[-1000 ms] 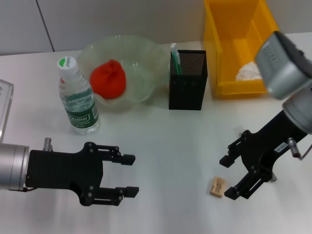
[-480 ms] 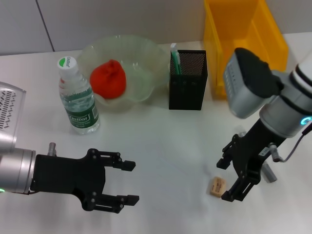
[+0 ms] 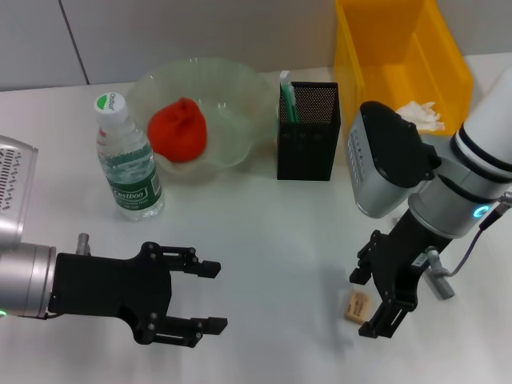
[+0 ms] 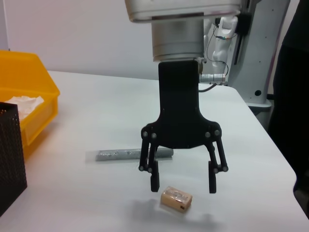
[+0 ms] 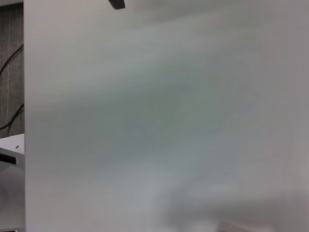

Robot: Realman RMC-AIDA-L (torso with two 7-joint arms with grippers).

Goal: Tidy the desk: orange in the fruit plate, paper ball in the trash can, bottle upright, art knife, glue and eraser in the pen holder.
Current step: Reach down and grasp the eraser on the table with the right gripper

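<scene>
Right gripper [image 3: 370,302] has come down over the last second and now hangs over the eraser [image 3: 357,306], jaws spread, one finger each side, not touching. The eraser lies flat near the front edge, right of centre. Judgement: pickup is imminent; descent and closure remain. The art knife [image 4: 129,154] lies just behind, also outstanding. Orange [image 3: 178,130] sits in the fruit plate [image 3: 240,88], bottle [image 3: 128,164] upright, pen holder [image 3: 309,132] at rear centre. Left gripper [image 3: 206,295] idles front-left, jaws spread
</scene>
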